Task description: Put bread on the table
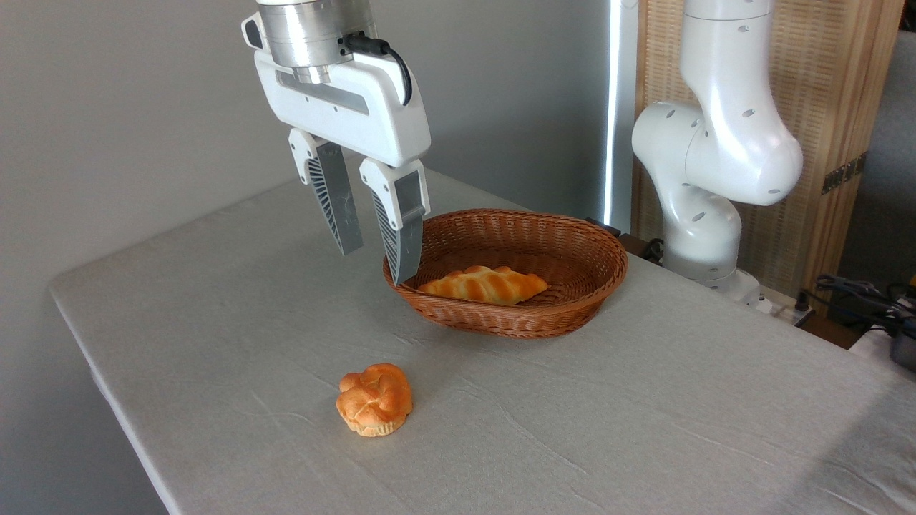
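Basket [572, 243] rim hides the bread's [484, 285] underside; pincer [376, 265] hangs parted, empty, its arm cut off above the wrinkled grey bench [644, 400].

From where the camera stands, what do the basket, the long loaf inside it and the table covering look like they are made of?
The basket looks like brown woven wicker, with a ribbed weave on its wall and rim. The bread has a glossy golden-orange braided crust; whether it is baked or a plastic model cannot be told. The table wears a matte light grey-beige cloth with fine wrinkles, so probably fabric.
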You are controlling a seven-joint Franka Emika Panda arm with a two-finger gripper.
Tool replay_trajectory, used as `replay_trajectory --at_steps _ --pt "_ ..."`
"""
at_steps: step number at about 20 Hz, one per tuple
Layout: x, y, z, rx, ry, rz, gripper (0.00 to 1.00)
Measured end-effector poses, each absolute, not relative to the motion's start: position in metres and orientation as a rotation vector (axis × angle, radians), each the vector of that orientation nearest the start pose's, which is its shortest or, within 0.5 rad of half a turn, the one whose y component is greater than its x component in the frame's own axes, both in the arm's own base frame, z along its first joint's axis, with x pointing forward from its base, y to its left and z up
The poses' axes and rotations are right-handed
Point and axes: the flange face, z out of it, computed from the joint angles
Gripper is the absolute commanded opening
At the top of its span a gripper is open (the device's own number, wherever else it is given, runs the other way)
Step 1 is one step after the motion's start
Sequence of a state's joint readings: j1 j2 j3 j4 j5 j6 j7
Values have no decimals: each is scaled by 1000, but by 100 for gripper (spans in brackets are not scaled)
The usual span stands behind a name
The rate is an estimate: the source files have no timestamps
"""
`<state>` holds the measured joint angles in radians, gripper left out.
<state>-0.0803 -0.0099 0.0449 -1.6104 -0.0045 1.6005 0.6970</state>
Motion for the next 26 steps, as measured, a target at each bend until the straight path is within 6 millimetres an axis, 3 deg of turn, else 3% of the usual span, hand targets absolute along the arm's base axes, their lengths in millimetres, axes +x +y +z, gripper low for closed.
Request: replay_trajectory --at_steps 18,26 --pt "553 -23 609 -2937 1138 13 100" --pt "540 -58 595 -2932 1234 36 100"
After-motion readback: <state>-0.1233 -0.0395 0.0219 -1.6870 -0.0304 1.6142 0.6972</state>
